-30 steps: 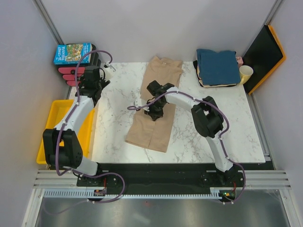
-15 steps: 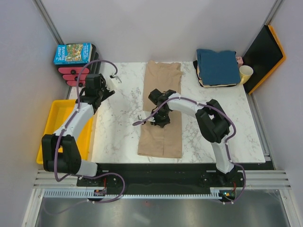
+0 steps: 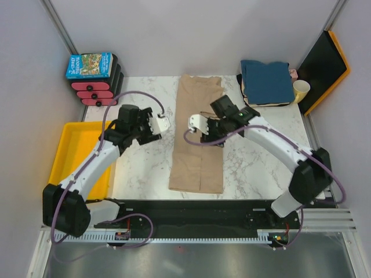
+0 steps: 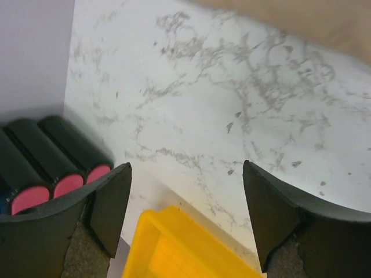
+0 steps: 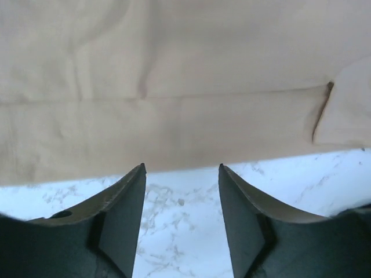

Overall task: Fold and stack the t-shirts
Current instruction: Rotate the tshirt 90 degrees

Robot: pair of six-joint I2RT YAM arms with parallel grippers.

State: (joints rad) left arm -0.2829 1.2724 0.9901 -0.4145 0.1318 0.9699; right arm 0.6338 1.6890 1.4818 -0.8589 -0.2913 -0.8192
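top external: tan t-shirt (image 3: 197, 152) has been straightened into a long strip mid-desk (image 3: 145, 168); right gripper (image 3: 210, 134) lifted off, left gripper (image 3: 153, 127) brought nearer | left wrist: jaws apart, nothing held | right wrist: jaws apart, empty, over shirt's edge; crosswise folding judged next

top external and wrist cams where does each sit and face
top external: above, behind the bases, looking down on the table; both arms show
left wrist: left arm, facing the yellow bin; open left gripper shows
right wrist: right arm, facing the tan t-shirt edge; open right gripper shows
shared: top and right wrist both show that t-shirt
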